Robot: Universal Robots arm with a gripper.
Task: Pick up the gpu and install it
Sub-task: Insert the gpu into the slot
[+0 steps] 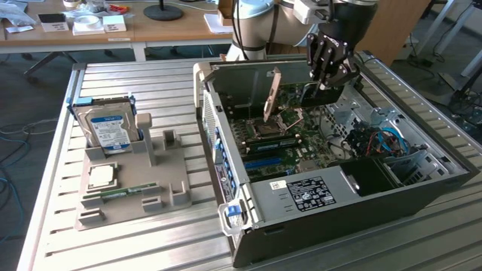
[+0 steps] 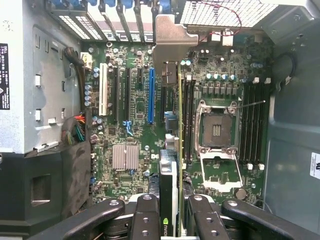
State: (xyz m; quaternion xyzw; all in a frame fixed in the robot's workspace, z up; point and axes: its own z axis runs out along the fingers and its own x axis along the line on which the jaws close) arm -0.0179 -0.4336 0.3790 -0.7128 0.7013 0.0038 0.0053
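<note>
One thin gpu (image 1: 297, 96), prob. light, stiff but fragile, hung pinched by its top edge in the gripper (image 1: 330, 83) over far mobo (image 1: 290, 135).

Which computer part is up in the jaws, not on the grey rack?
The gpu, clamped edge-on over the open case; the hard drive, processor and RAM stick sit in the rack.

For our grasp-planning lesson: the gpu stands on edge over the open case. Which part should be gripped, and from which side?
Grip the gpu by its upper long edge, from above, pinching across its flat faces. It is thin and stands on edge, and its lower edge, facing the motherboard, must stay free. The hand holds it so.
</note>
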